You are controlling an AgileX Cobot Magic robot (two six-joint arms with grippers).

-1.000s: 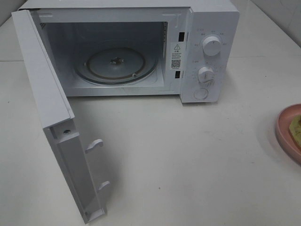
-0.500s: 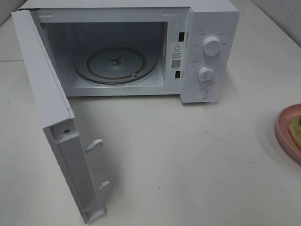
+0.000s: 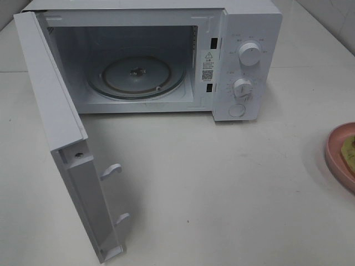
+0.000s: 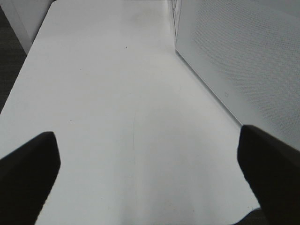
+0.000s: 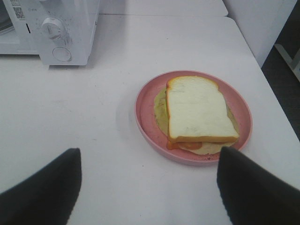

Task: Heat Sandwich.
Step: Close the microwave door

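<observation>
The sandwich, pale bread with tan crust and red and green filling, lies on a round pink plate; in the exterior high view only the plate's edge and a sliver of the sandwich show at the right border. My right gripper is open, hovering short of the plate with nothing between its fingers. My left gripper is open over bare table beside the microwave door's outer face. The white microwave stands with its door swung wide, its glass turntable bare.
The microwave's two dials and round button face front. White table lies between the microwave and the plate. The table's right edge runs close to the plate, with dark floor beyond.
</observation>
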